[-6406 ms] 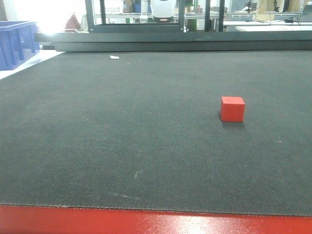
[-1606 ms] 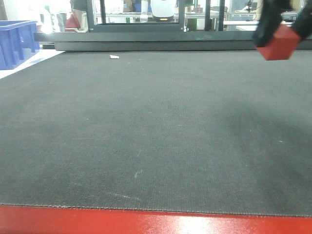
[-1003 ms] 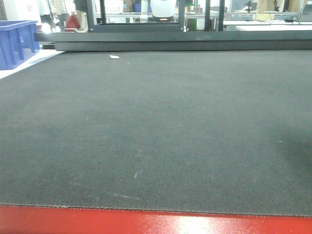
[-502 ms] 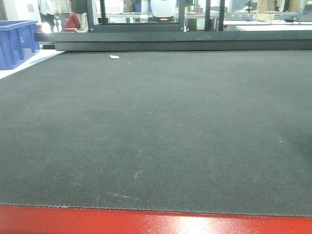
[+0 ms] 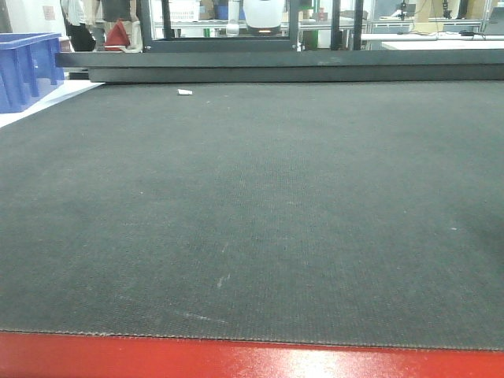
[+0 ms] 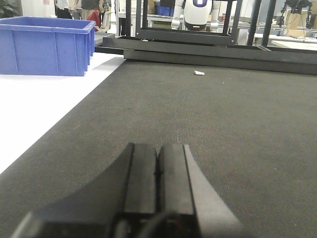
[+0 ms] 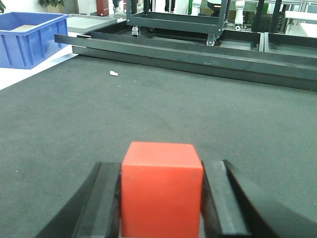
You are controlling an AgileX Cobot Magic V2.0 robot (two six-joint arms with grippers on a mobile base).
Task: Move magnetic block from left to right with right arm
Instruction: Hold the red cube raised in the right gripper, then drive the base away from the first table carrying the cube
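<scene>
The magnetic block (image 7: pixel 162 193) is clamped in my right gripper (image 7: pixel 163 167), out of the front view. I judge this to be the carrying step. Next I should lower it onto the desk (image 7: pixel 247 114) on the right side and let go. It is a plain matte red cube with sharp edges. My left gripper (image 6: pixel 158 153) has its fingers pressed together. Far off stands a blue bin (image 7: pixel 29 37).

The magnetic block (image 7: pixel 162 193) is plain matte red; the right tool (image 7: pixel 163 167) is black. A dark grey woven mat (image 5: pixel 252 197) covers the red-edged bench (image 5: pixel 252 362); the crate (image 5: pixel 27 67) is blue.
</scene>
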